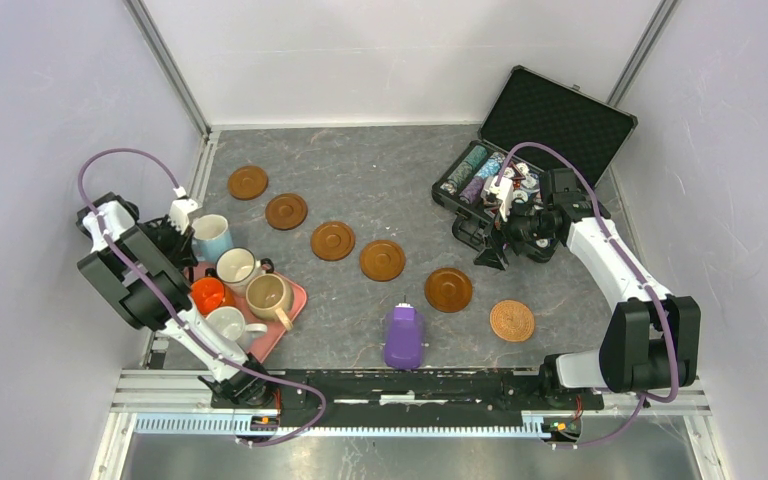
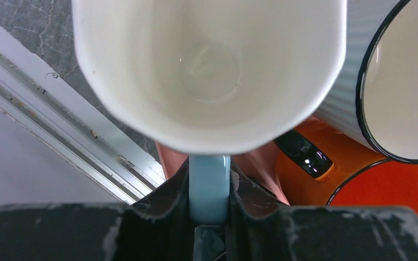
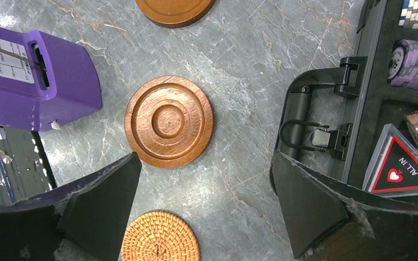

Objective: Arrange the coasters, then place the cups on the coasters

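Observation:
Five dark wooden coasters (image 1: 333, 240) lie in a slanted row across the table, ending at a lighter woven coaster (image 1: 512, 320). Several cups crowd the pink tray (image 1: 293, 296) at the left: light blue cup (image 1: 211, 237), cream (image 1: 235, 268), orange (image 1: 207, 295), beige (image 1: 269, 297), white (image 1: 228, 325). My left gripper (image 2: 209, 174) is shut on the light blue cup's handle (image 2: 209, 187); the cup's white inside (image 2: 207, 65) fills that view. My right gripper (image 3: 206, 163) hangs open and empty over bare table, between a wooden coaster (image 3: 168, 120) and the woven coaster (image 3: 159, 239).
A purple oblong device (image 1: 403, 337) lies near the front edge, close to the last wooden coaster. An open black case (image 1: 550, 130) of poker chips stands at the back right, its handle (image 3: 299, 117) beside my right gripper. A metal rail (image 2: 60, 125) borders the table at the left.

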`<state>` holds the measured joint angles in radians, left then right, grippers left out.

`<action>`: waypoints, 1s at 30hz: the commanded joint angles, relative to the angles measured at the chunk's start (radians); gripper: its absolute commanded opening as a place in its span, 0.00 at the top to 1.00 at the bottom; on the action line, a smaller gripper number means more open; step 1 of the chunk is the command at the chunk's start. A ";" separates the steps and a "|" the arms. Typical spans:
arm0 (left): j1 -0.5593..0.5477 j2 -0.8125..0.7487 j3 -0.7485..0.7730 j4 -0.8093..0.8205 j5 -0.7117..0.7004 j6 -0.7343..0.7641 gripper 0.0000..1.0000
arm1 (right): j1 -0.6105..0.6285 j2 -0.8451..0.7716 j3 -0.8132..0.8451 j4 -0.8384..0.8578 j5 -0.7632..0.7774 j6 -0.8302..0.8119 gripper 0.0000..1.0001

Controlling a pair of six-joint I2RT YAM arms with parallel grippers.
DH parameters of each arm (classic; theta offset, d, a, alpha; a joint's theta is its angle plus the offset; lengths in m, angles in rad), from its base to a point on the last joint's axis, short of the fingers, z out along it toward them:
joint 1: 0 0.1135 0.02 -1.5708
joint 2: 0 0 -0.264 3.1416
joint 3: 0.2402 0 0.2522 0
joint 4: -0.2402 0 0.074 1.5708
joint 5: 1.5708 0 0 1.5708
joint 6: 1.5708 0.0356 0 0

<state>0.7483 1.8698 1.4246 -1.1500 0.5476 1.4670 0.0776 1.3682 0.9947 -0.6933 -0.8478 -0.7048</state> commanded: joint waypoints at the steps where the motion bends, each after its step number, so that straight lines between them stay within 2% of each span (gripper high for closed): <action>1: 0.019 -0.074 0.015 -0.028 0.099 0.019 0.98 | -0.004 -0.003 -0.007 0.003 -0.031 -0.016 0.02; 10: 0.029 -0.084 0.020 -0.028 0.130 0.019 0.98 | -0.006 -0.005 -0.008 -0.002 -0.031 -0.025 0.02; 16: 0.028 -0.063 0.004 -0.023 0.058 0.029 0.96 | -0.007 -0.002 -0.002 -0.008 -0.036 -0.032 0.02; 20: 0.029 -0.060 -0.037 0.027 -0.011 0.029 0.87 | -0.008 0.003 0.004 -0.009 -0.042 -0.032 0.02; 26: 0.029 -0.052 -0.073 0.070 -0.020 0.025 0.72 | -0.008 0.011 0.012 -0.020 -0.051 -0.032 0.02; 30: 0.029 -0.040 -0.065 0.070 -0.029 0.018 0.56 | -0.008 0.005 0.013 -0.025 -0.047 -0.036 0.02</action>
<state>0.7700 1.8206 1.3674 -1.0893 0.5632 1.4662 0.0753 1.3762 0.9943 -0.7086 -0.8650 -0.7238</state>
